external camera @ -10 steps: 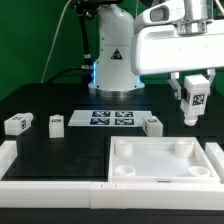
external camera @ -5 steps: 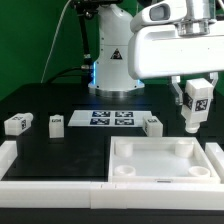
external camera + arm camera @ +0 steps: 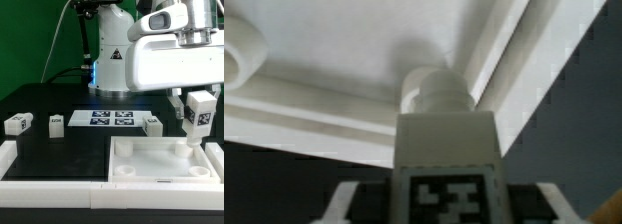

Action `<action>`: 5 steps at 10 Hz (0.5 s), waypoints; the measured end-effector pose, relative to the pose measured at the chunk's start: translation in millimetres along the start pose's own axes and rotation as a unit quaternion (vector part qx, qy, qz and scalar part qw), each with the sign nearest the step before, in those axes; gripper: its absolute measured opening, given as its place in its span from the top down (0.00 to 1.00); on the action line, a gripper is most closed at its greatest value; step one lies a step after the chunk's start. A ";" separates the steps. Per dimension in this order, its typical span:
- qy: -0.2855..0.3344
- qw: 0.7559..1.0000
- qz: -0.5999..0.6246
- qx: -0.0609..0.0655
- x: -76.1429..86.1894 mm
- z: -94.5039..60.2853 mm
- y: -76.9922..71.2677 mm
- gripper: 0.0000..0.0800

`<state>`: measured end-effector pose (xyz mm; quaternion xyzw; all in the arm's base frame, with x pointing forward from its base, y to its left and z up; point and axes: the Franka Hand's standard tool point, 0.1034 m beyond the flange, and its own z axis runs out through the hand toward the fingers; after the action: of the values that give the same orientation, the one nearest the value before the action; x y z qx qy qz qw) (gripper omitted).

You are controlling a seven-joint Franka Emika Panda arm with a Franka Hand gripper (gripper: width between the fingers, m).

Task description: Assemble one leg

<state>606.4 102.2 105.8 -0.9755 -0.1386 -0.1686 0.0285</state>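
My gripper grips 1 leg at the exterior view's right — looks light, hard, slippery; hold its flat sides.

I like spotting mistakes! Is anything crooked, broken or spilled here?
Nothing stands out. The tool holds the leg upright above the tray, near its far corner on the exterior view's right. The other legs lie loose on the table, and none looks broken.
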 end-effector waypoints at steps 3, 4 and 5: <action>0.024 1.000 -0.010 -0.005 9.2 6.1 6.6 0.64; 0.021 1.000 -0.010 -0.005 8.7 6.4 6.2 0.64; 0.021 1.000 -0.010 -0.005 8.9 6.3 6.3 0.64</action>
<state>618.3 99.2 102.8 -0.9704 -0.1468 -0.1903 0.0250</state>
